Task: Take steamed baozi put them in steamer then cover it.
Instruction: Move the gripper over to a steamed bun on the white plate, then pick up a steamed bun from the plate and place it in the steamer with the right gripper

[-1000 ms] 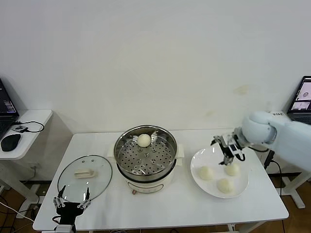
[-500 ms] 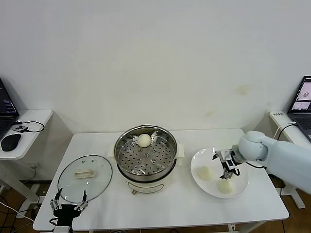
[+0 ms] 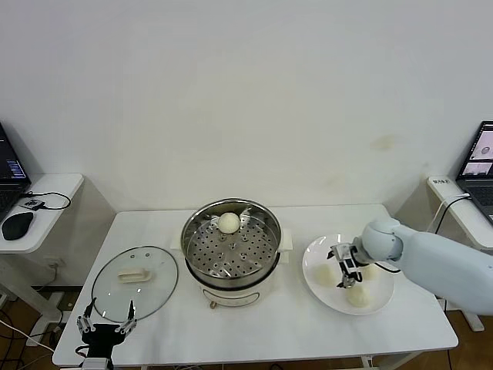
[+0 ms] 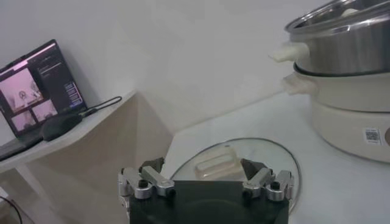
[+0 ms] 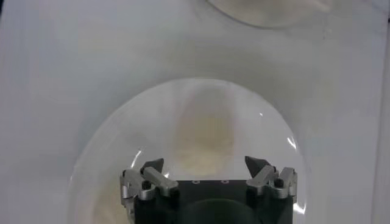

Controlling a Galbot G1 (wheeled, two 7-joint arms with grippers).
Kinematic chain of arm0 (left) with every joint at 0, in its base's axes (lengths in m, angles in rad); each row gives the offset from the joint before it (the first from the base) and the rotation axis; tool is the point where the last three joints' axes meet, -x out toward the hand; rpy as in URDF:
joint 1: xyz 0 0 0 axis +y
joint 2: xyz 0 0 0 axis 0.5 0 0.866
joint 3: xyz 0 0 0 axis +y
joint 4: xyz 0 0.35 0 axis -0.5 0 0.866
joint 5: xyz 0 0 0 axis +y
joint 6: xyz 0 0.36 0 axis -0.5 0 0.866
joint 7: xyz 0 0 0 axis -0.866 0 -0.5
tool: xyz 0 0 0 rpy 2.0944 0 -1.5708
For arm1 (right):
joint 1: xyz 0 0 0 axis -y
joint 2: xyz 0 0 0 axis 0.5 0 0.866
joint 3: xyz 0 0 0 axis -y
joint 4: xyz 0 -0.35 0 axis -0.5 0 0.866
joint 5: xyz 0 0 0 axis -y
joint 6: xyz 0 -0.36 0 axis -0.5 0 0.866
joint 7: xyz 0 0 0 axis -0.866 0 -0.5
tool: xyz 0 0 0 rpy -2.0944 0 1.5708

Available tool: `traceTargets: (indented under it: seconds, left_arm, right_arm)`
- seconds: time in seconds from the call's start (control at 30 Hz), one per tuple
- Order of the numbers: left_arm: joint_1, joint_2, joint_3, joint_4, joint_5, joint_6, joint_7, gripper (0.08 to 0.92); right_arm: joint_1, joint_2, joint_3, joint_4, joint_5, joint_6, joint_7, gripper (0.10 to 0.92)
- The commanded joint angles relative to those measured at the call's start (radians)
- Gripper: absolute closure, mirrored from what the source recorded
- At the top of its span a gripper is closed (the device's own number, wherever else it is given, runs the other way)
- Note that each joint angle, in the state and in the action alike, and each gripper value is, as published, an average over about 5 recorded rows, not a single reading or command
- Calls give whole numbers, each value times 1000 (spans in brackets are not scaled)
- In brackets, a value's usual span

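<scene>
- Here the right gripper hangs low over the white plate, jaws spread wide and holding nothing; the nearest steamed baozi lies just beside it, toward the steamer.
- Two more buns sit on the same plate: one toward the near edge, one partly hidden behind the wrist.
- A fourth bun already rests on the steamer's perforated tray, at the far side.
- The buns are round, with no long axis to match.
- The right arm is clearly nearer; the left gripper idles open at the tabletop's near left corner, by the cover.
- Steamer open, well apart from the plate, path between bare.
</scene>
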Motion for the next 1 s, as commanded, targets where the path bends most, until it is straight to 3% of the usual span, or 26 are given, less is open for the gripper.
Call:
traceTargets:
  seconds: [0.03,0.53,0.73,1.0]
  left_arm:
    - [-1,1,-2,1,0,1,1,177]
    - [-9,0,-5,18,-3,0,0,177]
    - [-5,0,-8,13,-3,0,1,177]
    - [-3,0,-6,4,-4,0,1,177]
  right_arm:
    - [-25,53,16,-47,-7,0,4,222]
    - [-8,47,11,-54,-19,-15,-30,427]
    - [68,6,-1,-1,18,-21,-53,440]
    - [313,-116,-93,173,208,-72,-79,439]
